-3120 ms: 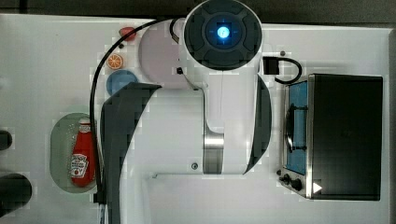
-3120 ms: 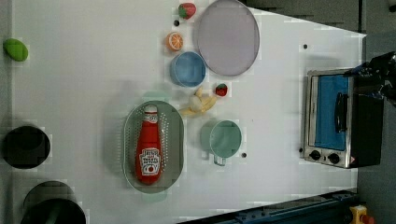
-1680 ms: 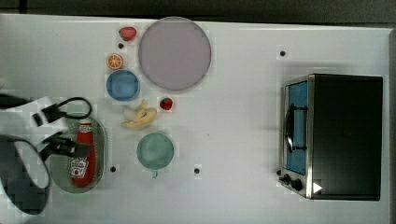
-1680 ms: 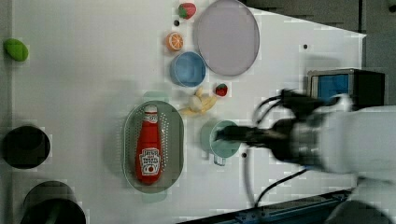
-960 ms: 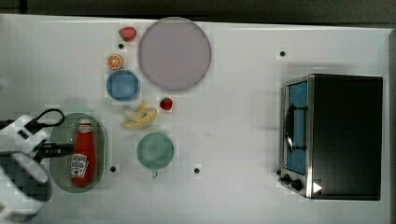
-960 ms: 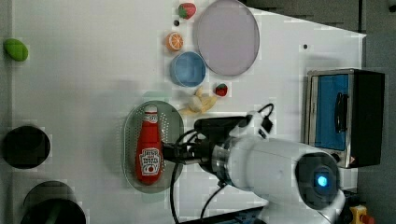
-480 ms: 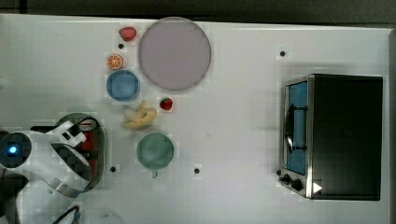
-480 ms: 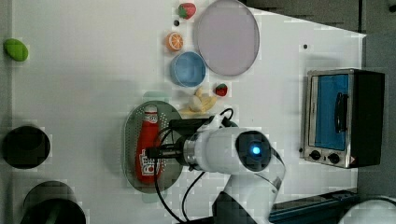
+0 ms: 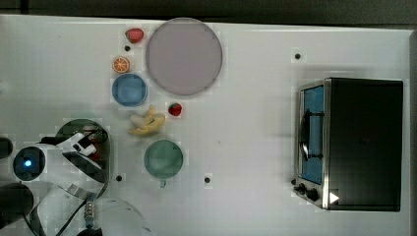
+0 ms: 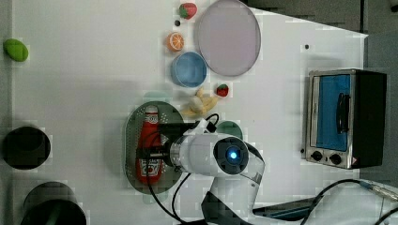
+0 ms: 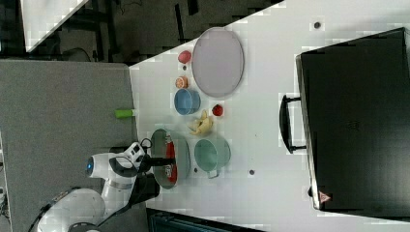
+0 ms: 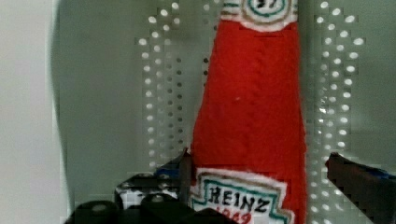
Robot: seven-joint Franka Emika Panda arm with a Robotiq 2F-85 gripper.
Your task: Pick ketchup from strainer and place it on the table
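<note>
The red ketchup [image 10: 151, 126] lies lengthwise in the pale green strainer [image 10: 133, 140] on the white table [image 10: 84, 84]. My gripper [image 10: 151, 152] hangs low over the bottle's labelled lower half, open. In the wrist view the ketchup [image 12: 252, 107] sits between the two dark fingers [image 12: 359, 179], one on each side of the label, with the dotted strainer floor [image 12: 116, 93] beneath. I see small gaps between the fingers and the bottle. In the top view the arm covers most of the strainer [image 9: 74, 127].
A dark-green cup [image 9: 163, 158] stands just beside the strainer. A banana [image 9: 146, 124], a strawberry [image 9: 175, 109], a blue bowl [image 9: 129, 90] and a large lilac plate [image 9: 184, 55] lie further off. A toaster oven [image 9: 351, 142] stands at the top view's right.
The arm has swung in over the strainer and come down, so the open fingers now straddle the ketchup. The bottle has not moved.
</note>
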